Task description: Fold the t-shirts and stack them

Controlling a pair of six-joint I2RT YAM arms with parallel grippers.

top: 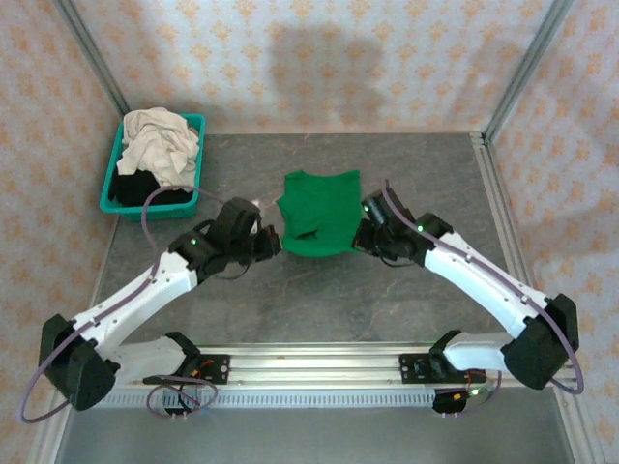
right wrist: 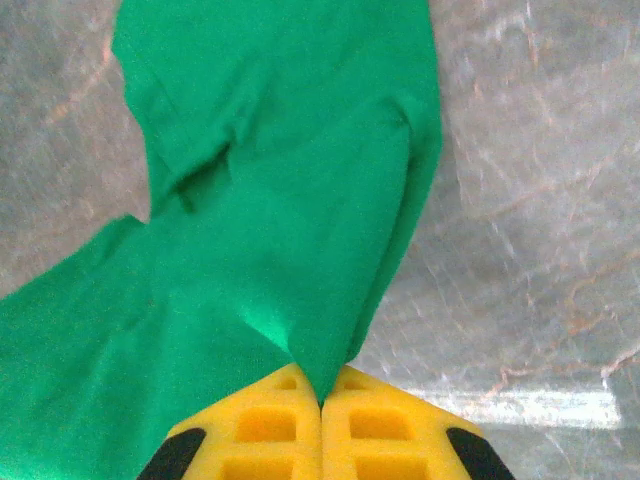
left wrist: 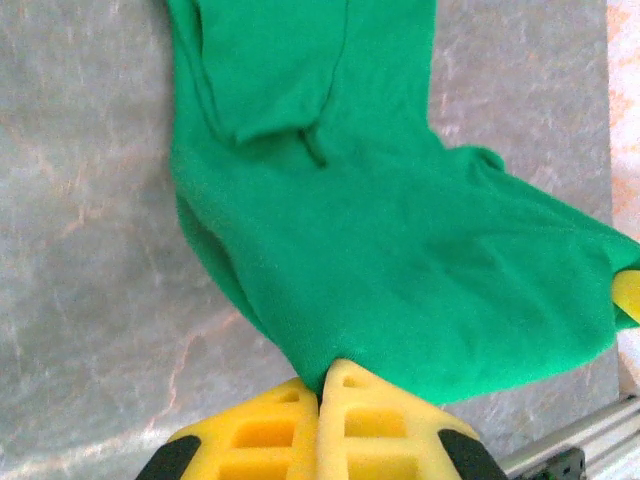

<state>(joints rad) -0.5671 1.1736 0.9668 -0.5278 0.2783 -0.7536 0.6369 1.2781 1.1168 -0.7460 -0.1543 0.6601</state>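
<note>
**Surface.** The tabletop (top: 319, 300) is a grey, marble-patterned sheet with pale veins. An aluminium rail (top: 319, 362) runs along its near edge and carries both arm bases.

**Enclosure.** Cream backdrop panels (top: 319, 58) printed with small orange motifs close off the far side and both flanks. They are held in slanted metal frame posts (top: 92, 58).

**Task items.** The green t-shirt (top: 317, 213) is held up partly folded over the centre of the tabletop, between the two arms. A teal basket (top: 111, 188) stands at the far left corner. It holds a crumpled cream-white t-shirt (top: 160, 140) on top of a black garment (top: 145, 188).

**Jaws.** The left jaws are pressed together on the near left edge of the green t-shirt, with the cloth pinched between the yellow pads (left wrist: 280, 420). The right jaws are likewise closed on the near right edge, and the fabric gathers into a fold between the pads (right wrist: 375, 425).
</note>
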